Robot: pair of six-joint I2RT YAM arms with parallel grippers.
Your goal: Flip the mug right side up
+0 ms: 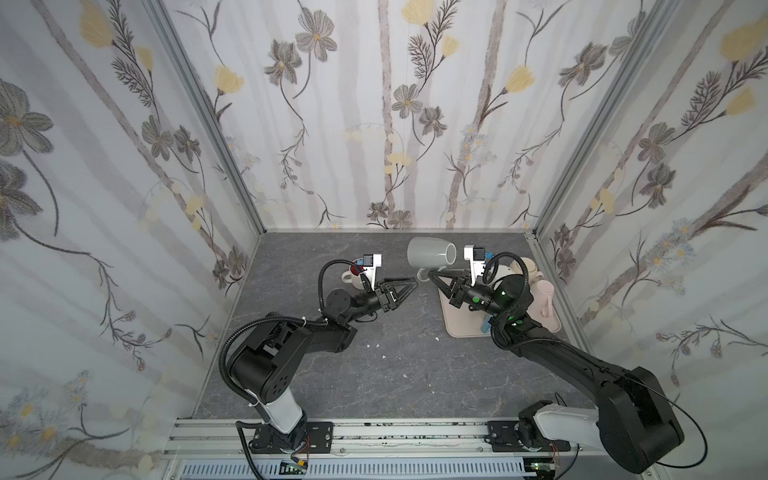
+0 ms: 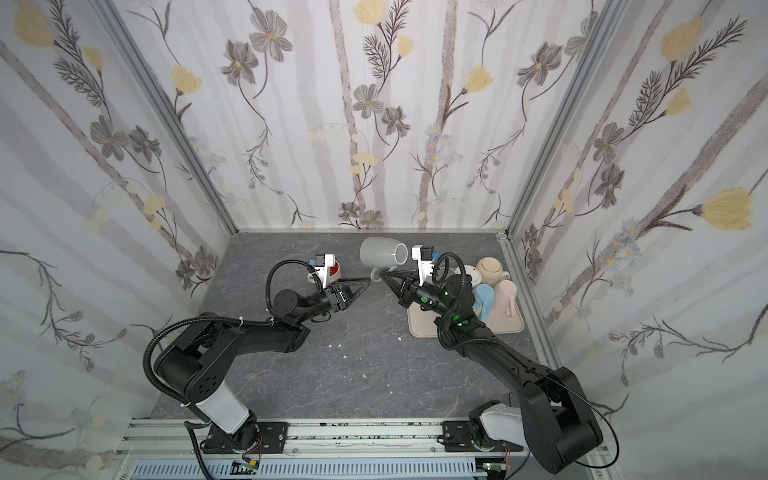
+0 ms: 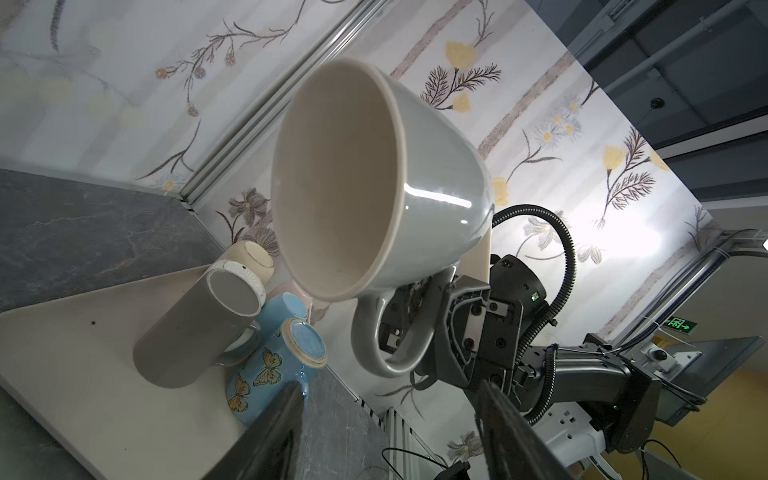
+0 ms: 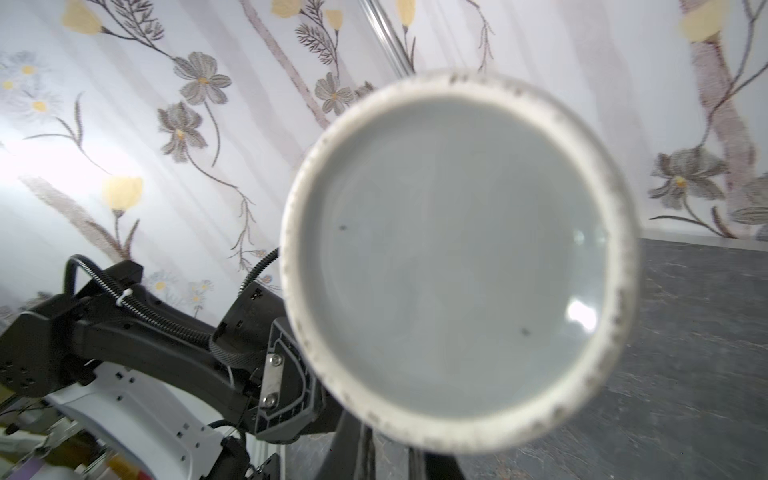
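The mug [image 1: 430,253] is glossy grey outside and off-white inside, tapers toward its base and has a grey loop handle [image 3: 374,353]. It hangs on its side in the air above the far middle of the table [image 1: 374,374], the open mouth turned to the left in both top views and the handle showing below the body. The right gripper [image 1: 431,275] pinches that handle; the right wrist view shows the flat grey base [image 4: 453,257] with a scuffed white ring.

My left arm [image 1: 291,338] and right arm [image 1: 582,365] are matte black above white base segments [image 1: 286,411], each trailed by a ribbed black cable conduit [image 3: 570,257] cinched with white zip ties [image 4: 124,296], with white wrist camera mounts [image 1: 375,262], green lights [image 1: 503,293] on the right one, and dark triangular fingers [image 3: 270,440].
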